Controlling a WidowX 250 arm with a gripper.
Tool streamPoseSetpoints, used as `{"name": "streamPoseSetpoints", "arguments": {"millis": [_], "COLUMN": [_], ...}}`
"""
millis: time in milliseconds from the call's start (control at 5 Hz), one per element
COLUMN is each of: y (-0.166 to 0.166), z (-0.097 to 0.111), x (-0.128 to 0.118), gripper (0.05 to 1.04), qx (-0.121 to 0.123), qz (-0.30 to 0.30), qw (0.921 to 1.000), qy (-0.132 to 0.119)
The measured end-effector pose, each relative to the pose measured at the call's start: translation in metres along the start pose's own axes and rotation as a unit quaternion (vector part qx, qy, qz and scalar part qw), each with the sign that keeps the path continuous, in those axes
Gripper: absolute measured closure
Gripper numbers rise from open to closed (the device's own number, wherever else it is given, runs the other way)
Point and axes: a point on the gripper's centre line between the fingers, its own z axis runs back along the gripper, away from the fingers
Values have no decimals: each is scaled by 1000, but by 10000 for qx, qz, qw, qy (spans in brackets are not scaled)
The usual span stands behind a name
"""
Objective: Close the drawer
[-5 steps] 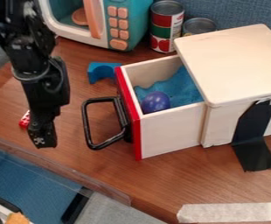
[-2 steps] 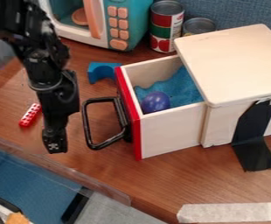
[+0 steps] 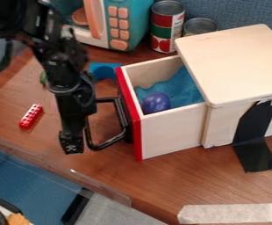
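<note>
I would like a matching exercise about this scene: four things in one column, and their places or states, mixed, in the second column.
Column 1
1. drawer
2. ball
3. handle
4. toy brick

Column 2
A. black, on the red front
B. partly out of the wooden box
C. red, lying on the table
D. dark purple-blue, inside the drawer

Pairs: 1-B, 2-D, 3-A, 4-C

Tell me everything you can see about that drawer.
The drawer stands open, upright, jutting from its wooden box. Its walls look like pale wood; its front is red, with a black loop handle. Inside lie a blue, cloth-like lining and a purple ball. The black gripper overlaps the handle's outer side in this view; whether they touch, I can't tell.
</note>
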Motion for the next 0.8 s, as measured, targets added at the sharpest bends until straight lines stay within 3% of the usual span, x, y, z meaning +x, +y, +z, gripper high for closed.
{"name": "streamPoseSetpoints", "arguments": {"millis": [400,800], "y": [-3,4], "z": [-12,-15], "x": [33,71], "gripper": [82,83], "qx": [415,409], "qz": [153,178], "qw": [9989,9987], "qy": [-131,-250]}}
